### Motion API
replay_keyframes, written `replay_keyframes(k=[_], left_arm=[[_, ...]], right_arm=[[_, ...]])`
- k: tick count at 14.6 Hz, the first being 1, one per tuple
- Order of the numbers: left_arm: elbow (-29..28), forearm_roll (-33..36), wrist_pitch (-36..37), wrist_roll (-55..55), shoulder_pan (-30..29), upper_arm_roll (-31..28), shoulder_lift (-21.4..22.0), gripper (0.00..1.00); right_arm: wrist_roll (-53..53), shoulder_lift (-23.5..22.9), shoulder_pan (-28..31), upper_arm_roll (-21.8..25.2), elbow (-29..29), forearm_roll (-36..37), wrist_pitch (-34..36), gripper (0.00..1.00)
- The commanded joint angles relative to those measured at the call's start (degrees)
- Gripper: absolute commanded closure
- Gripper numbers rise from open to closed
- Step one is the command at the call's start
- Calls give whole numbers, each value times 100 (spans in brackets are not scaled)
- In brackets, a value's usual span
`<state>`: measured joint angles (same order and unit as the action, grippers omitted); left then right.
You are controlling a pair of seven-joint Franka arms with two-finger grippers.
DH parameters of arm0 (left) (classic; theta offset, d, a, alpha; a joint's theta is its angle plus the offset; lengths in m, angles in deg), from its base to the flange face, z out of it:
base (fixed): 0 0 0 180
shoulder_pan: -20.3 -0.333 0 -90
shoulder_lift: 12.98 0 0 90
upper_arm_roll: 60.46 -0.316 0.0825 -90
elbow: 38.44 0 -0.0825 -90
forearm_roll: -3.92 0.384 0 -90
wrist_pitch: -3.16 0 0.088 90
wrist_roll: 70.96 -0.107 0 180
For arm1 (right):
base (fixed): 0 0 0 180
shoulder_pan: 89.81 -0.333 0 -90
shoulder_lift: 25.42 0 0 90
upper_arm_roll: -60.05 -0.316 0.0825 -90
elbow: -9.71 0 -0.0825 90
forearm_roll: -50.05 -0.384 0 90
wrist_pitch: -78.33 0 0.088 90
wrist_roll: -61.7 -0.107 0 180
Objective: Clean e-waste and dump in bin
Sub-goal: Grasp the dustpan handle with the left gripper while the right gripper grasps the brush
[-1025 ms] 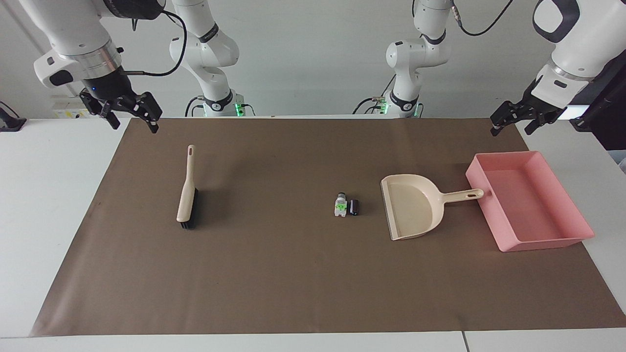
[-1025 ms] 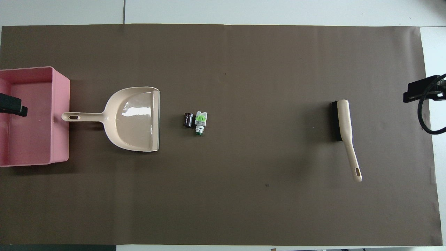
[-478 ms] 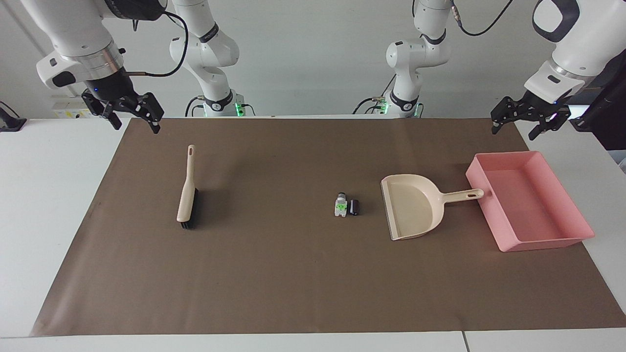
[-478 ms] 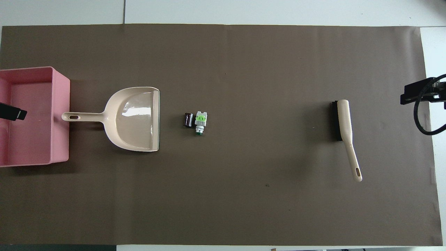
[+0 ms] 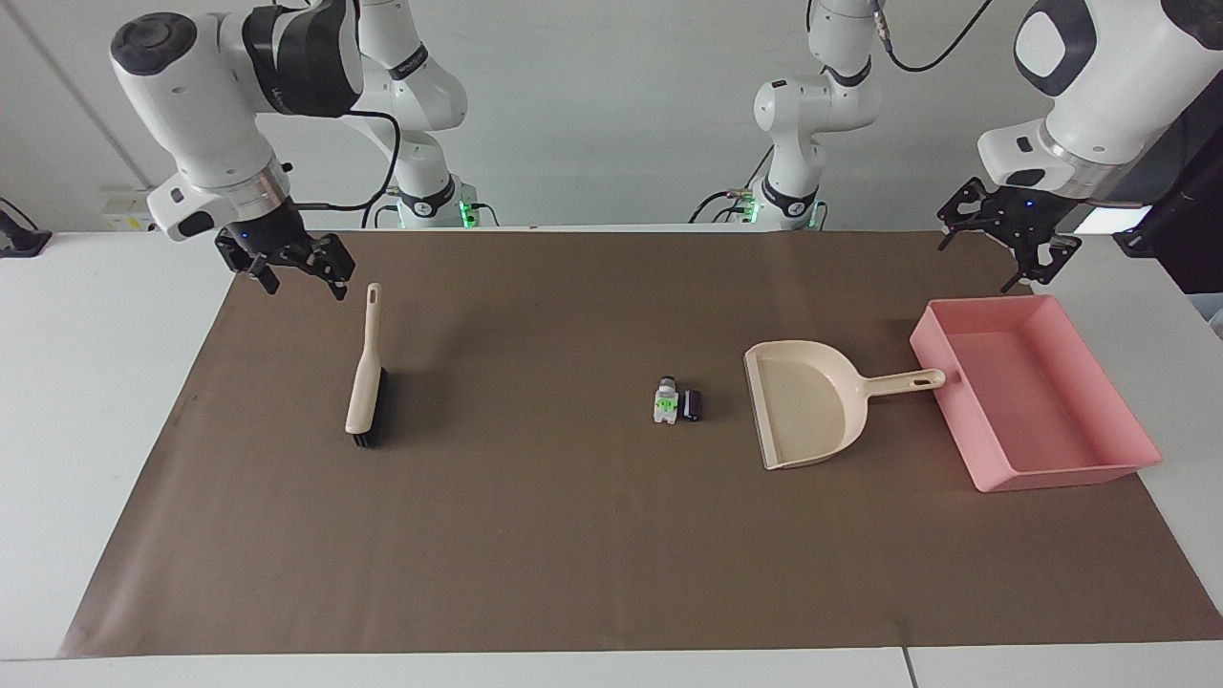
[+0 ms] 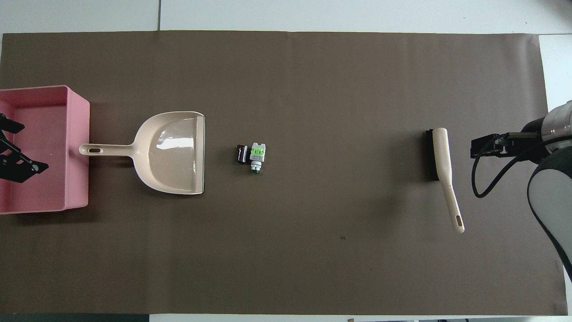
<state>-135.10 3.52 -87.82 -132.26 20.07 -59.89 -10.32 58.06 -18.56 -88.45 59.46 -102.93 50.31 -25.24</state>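
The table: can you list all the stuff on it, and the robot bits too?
e-waste: two tiny parts, one white with green marks, one dark, touching side by side at the middle of the brown mat.
dustpan: one, beige, on the mat between the e-waste and the bin, mouth toward the e-waste, handle toward the bin.
bin: one, pink, empty, at the left arm's end of the table.
brush: one, beige with dark bristles, toward the right arm's end, handle pointing toward the robots.
mat: one, brown, covering most of the white table.
left gripper: one, black, in the air over the bin's end of the table, jaws open.
right gripper: one, black, in the air beside the brush's head, jaws open.
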Motion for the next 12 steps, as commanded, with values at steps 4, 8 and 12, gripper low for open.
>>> replay_keyframes(k=[4,8,12], left_arm=[[-1627,-30,-1500,-1393,241,-39,622,1],[-2120,-30,-2343,-1586,321,-39,218,1],[-2376,-21,-3153,-1586,313,-48,-247,1]], right_arm=[[582,254,22,-12,-1935,-149,-1884,1],[838,263,172,-12,-2569,-332,-2194,1],[1023,298,216,6,-2922,-615,-2475,1]])
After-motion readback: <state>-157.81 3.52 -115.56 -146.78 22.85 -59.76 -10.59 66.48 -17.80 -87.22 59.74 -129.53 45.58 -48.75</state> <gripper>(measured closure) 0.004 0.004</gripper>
